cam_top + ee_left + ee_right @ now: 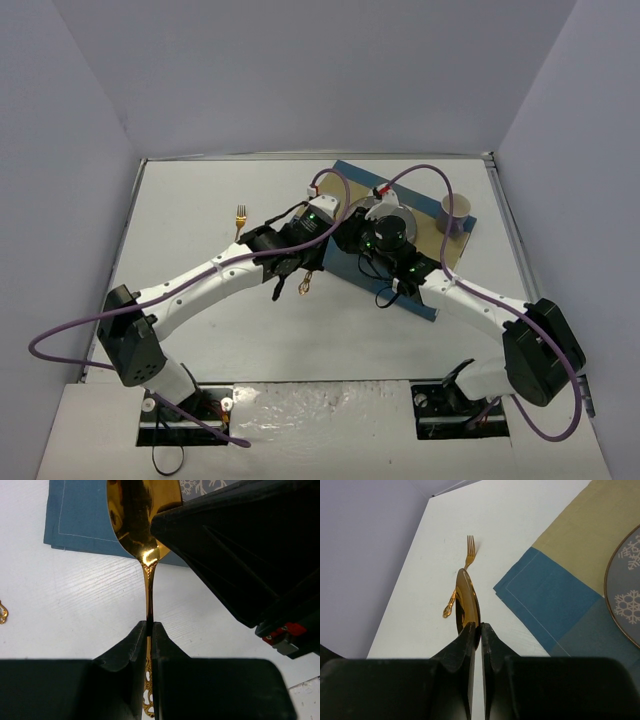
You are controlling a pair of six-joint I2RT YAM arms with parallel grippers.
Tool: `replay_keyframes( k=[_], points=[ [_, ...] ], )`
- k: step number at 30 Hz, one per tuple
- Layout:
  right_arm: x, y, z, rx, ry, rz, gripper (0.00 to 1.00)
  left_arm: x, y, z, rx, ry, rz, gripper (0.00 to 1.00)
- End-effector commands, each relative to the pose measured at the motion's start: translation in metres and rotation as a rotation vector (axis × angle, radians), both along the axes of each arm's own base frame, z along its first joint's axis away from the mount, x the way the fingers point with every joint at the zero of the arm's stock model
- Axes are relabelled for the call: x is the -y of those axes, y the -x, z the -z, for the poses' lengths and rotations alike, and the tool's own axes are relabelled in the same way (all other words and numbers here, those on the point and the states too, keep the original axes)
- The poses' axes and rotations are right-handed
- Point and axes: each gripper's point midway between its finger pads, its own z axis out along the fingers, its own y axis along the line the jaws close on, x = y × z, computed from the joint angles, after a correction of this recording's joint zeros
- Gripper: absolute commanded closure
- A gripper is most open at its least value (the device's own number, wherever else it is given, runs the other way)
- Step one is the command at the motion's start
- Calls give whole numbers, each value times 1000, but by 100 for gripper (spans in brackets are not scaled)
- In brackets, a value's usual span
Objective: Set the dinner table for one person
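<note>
With the left gripper [150, 626] pinched on the handle of the spoon [148, 587] and the right gripper [477, 626] clamped on its bowl, above the table [190, 210] just left of the mat [545, 595], 1 should probably let go fully before the other pulls.

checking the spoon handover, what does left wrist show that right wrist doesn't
Left wrist only: the handle of the gold spoon, clamped in the left gripper. Right wrist only: the tan band of the placemat. Both: the gold fork, the spoon's bowl, the right gripper at it, the placemat's blue part, the snowflake plate, the white dinner table.
</note>
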Motion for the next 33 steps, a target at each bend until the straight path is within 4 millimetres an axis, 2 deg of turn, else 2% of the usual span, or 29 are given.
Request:
replay_keyframes(
  k=[1,3,4,6,10,14,16,19,21,22,25,29,33],
  points=[
    [-4,-12,-43,122,-61,27,99,7,-11,-37,90,55,-11,100],
    [-1,-12,-41,118,-50,38,100,6,-11,-35,88,50,-17,100],
    [0,-10,-39,112,-45,39,100,4,-11,-34,92,43,-28,97],
    [9,-9,-39,112,-36,69,100,2,-13,-33,96,35,-41,84],
    [31,-7,-28,84,-3,130,100,0,-14,-31,102,36,-52,58],
    [67,-1,-13,44,3,200,100,0,-16,-36,124,56,-60,30],
    [88,0,-7,26,1,237,100,-3,-18,-38,130,58,-65,23],
    [138,-2,2,3,5,349,100,-14,-23,-40,135,65,-80,16],
    [161,-1,14,-24,20,398,100,-32,-32,-42,130,84,-108,13],
    [168,-2,12,-25,11,402,100,-34,-31,-37,122,76,-110,13],
    [207,-7,34,-85,7,461,100,-71,-41,-38,110,96,-158,12],
    [241,-18,54,-150,15,491,100,-130,-53,-43,118,69,-249,8],
    [260,-29,67,-186,23,489,100,-175,-49,-54,152,67,-309,3]
  ],
)
